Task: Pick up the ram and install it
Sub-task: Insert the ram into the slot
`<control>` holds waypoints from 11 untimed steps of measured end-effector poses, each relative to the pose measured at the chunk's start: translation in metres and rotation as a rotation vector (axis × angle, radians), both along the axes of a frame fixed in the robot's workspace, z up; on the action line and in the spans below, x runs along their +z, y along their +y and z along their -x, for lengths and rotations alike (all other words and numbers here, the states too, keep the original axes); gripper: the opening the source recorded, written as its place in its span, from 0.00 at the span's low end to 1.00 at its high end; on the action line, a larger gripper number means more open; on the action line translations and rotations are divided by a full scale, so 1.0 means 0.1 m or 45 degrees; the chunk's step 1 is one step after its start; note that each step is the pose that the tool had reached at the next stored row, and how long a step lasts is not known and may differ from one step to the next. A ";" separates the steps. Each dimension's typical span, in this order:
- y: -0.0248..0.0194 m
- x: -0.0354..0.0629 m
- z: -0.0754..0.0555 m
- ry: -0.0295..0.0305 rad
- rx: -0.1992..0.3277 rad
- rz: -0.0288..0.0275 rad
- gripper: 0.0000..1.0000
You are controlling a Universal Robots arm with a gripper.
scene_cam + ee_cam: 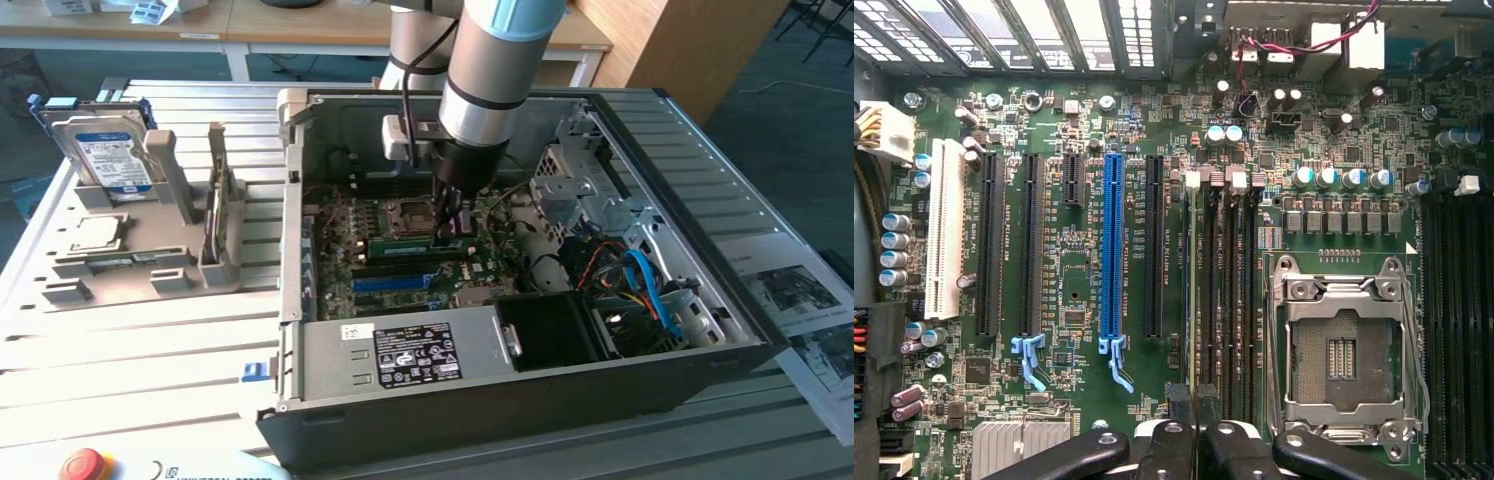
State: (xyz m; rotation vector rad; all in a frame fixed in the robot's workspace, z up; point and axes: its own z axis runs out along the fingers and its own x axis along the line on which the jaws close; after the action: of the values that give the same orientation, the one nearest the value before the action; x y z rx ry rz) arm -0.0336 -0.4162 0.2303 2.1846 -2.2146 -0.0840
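The ram [414, 243], a narrow green stick, stands on edge among the black memory slots beside the CPU socket [407, 213] inside the open PC case. My gripper [454, 232] reaches straight down from above, and its dark fingers meet at the stick's right end. In the wrist view the ram [1194, 290] shows edge-on as a thin strip running away from the gripper [1194, 405], whose fingers are closed together over it. The empty CPU socket [1344, 350] lies just beside it. Whether the stick is fully seated in its slot I cannot tell.
A long blue slot [1113, 250] and black expansion slots lie on the far side from the socket. The power supply [400, 355], drive cage [587, 190] and blue cables [641, 280] crowd the case. Outside, a grey fixture [134, 260] holds a hard drive [107, 150].
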 end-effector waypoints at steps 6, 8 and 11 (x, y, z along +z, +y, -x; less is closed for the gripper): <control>0.000 0.032 0.00 -0.0001 0.000 -0.0002 0.12; 0.001 0.033 0.00 -0.0002 0.000 -0.0005 0.12; 0.000 0.035 0.00 -0.0001 0.000 -0.0002 0.12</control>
State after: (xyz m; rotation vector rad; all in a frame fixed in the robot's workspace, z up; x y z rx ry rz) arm -0.0336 -0.4162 0.2337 2.1842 -2.2151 -0.0841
